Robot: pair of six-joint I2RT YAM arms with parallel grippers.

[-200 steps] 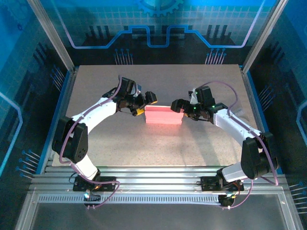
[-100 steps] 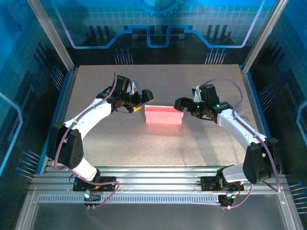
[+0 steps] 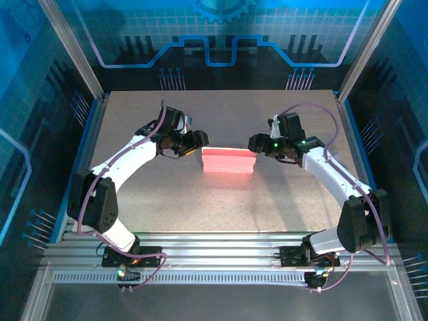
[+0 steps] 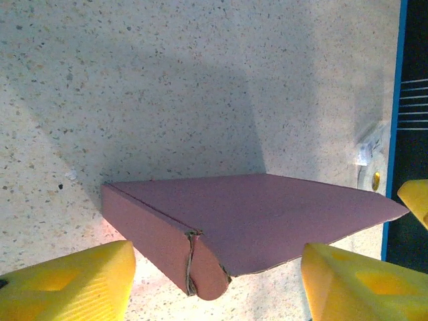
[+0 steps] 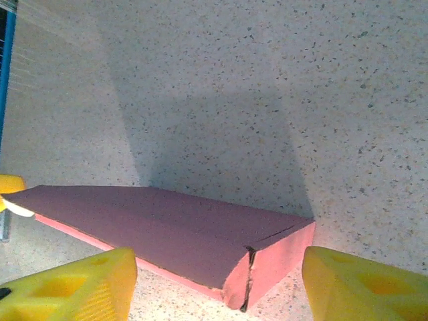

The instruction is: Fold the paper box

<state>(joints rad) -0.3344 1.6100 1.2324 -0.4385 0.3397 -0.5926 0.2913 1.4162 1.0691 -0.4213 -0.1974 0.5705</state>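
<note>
Top external: paper box (image 3: 228,161) flat at middle of surface (image 3: 221,221), long axis left-right. Left tool (image 3: 198,142) just off its left end, right tool (image 3: 255,143) off right end, equally near. I read both as open, gripping nothing.

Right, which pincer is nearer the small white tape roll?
Right. The right pincer is at the paper box's end nearest the tape roll; the left pincer is at the opposite end.
</note>
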